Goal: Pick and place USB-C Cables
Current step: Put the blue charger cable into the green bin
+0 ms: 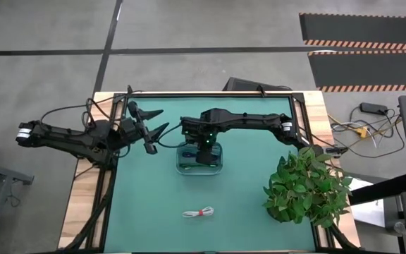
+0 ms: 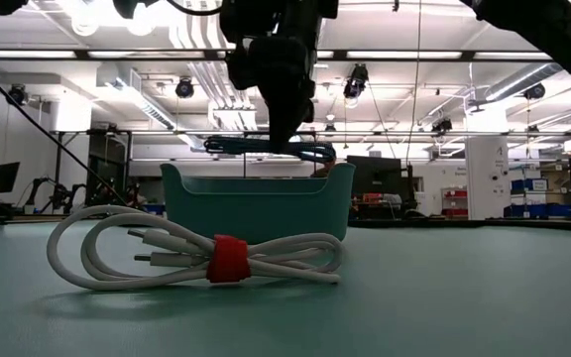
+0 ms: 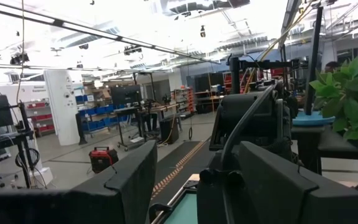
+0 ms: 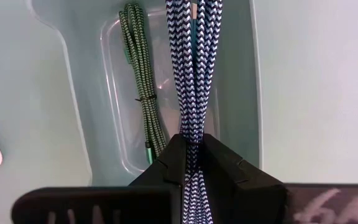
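My right gripper (image 1: 203,152) hangs over the pale tray (image 1: 183,168) and is shut on the dark blue cable bundle (image 2: 246,146), which hovers just above the tray's rim (image 2: 256,171). The green bundle (image 4: 143,87) lies on the tray's floor. The white bundle with a red tie (image 1: 198,212) lies on the green mat nearer the front edge, large in the low view (image 2: 211,260). No teal bundle shows. My left gripper (image 1: 159,121) waits open to the left of the tray, raised off the mat. My right gripper pinches the dark blue bundle near its middle (image 4: 192,134) between its two fingers, several strands together. The fingers (image 4: 166,163) come from above, pointing down. The bundle is lifted clear and lies roughly level over the tray, both ends sticking out sideways (image 2: 315,151).
A potted plant (image 1: 305,187) stands at the mat's right side. Black arm wires run along the table's left edge (image 1: 108,183). Bare green mat (image 1: 146,204) lies around the white bundle.
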Controlling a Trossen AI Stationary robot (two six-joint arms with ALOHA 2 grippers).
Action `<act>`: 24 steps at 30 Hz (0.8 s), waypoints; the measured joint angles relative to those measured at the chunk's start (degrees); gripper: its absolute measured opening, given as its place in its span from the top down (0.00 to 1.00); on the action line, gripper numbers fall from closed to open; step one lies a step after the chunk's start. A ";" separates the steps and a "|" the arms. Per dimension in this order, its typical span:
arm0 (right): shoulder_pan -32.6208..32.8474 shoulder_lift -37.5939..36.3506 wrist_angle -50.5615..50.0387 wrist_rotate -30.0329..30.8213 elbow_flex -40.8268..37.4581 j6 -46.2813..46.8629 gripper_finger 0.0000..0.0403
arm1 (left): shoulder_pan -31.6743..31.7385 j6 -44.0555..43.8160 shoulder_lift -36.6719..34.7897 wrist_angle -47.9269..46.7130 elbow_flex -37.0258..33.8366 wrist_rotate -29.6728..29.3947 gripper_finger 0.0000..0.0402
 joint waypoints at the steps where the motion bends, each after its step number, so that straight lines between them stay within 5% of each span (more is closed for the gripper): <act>1: 0.00 -0.02 0.00 0.02 -0.02 0.00 0.94 | 0.00 0.00 0.00 -0.04 -0.01 0.00 0.47; 24: 2.67 2.34 2.03 0.02 -0.63 -2.34 0.94 | 0.00 0.02 -0.13 0.06 -0.01 -0.03 0.47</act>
